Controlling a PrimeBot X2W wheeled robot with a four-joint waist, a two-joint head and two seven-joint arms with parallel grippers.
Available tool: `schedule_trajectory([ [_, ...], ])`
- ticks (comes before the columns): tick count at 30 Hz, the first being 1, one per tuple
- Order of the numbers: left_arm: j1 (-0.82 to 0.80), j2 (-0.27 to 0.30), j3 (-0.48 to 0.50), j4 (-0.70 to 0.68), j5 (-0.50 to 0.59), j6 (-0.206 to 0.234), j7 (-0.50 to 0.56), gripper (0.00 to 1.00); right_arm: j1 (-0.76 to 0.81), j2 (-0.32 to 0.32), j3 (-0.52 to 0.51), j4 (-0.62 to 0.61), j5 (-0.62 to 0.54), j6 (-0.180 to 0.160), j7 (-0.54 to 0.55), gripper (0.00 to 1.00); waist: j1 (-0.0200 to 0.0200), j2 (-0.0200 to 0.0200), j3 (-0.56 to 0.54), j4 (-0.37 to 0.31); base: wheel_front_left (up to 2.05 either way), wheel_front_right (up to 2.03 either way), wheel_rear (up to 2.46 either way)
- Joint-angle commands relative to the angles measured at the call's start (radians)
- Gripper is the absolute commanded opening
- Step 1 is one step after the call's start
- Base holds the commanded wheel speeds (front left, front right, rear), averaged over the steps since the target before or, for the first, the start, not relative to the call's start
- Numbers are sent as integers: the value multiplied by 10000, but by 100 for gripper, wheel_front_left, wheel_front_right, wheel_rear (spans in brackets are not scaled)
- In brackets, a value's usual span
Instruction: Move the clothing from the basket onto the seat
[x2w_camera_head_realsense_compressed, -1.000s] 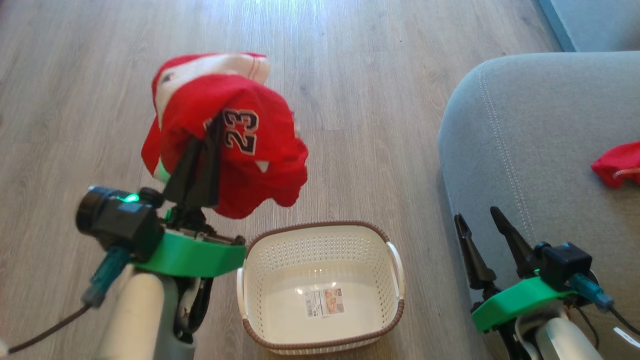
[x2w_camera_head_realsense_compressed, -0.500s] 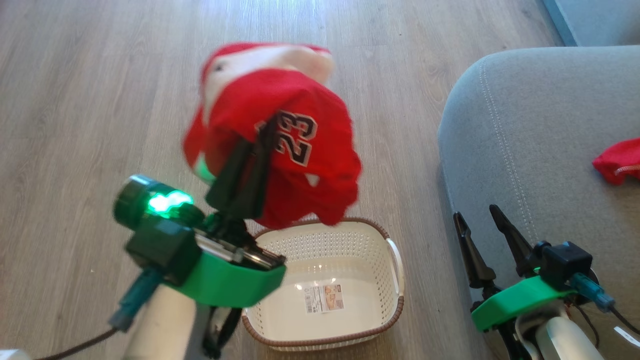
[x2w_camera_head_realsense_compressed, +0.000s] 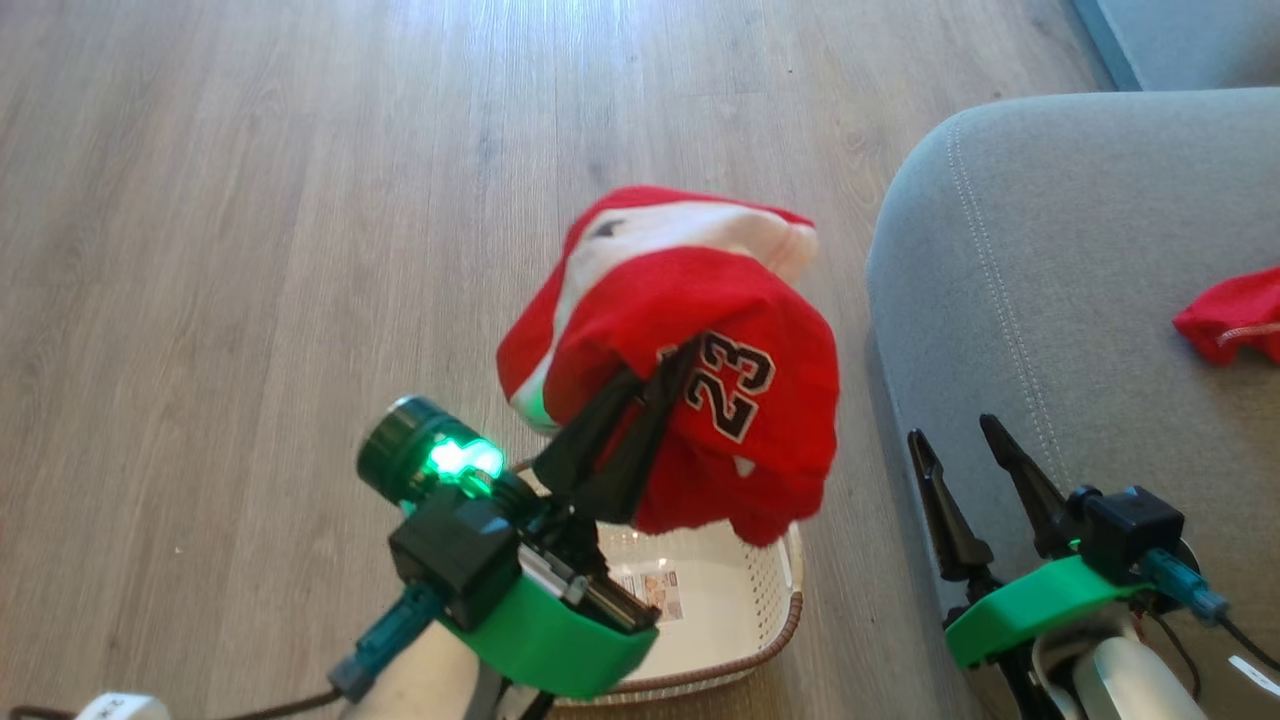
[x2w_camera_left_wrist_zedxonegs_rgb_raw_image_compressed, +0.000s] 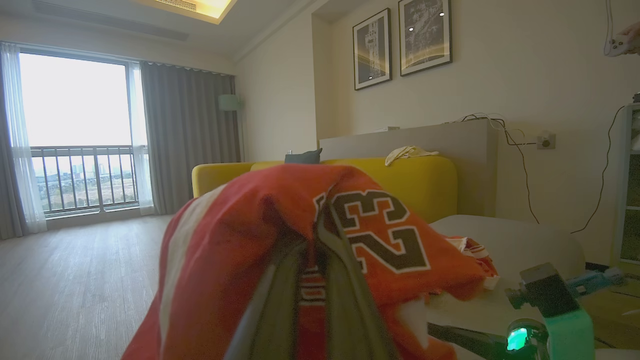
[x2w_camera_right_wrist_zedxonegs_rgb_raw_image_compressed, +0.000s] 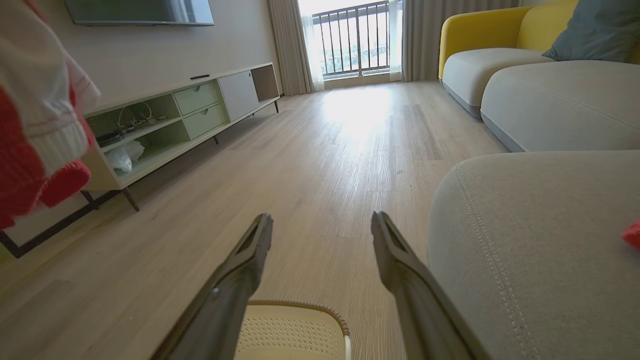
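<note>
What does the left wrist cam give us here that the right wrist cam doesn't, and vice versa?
Left wrist: the left gripper shut on the red jersey, its 23 print facing the lens, plus two framed pictures on the wall.
Right wrist: the right gripper open and empty, the basket rim below it, and a low TV cabinet.
Both: the red jersey, the grey seat, the yellow sofa, the wood floor and the balcony window.

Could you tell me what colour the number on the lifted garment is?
The number is black, outlined white, on red; head view shows it best.
</note>
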Motion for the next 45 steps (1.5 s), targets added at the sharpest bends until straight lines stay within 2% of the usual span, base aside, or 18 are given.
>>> schedule_trajectory([
  [1, -297, -14, 175, -416, -45, -4, -47, 0, -33, -157, 171, -276, -8, -2, -94, 100, 1, 0, -20, -19, 0, 0, 0],
  [18, -371, -14, 364, -345, 36, 64, -47, 0, -121, -190, 87, -334, -104, -2, -94, 100, 1, 0, -5, -219, 0, 0, 0],
  [27, -445, -14, 628, -197, 79, -15, -47, 0, 0, -416, 203, -706, -456, -2, -94, 100, 1, 0, 108, -362, 0, 0, 0],
  [35, -501, -14, 924, -99, 78, -37, -47, 0, 377, -1053, 825, -2026, -426, -2, -94, 100, 1, 0, 202, -425, 0, 0, 0],
  [45, -485, -14, 1290, 220, 232, -132, -47, 0, 304, -2238, 2702, -4065, -357, -2, -94, 100, 1, 0, 226, -507, 0, 0, 0],
])
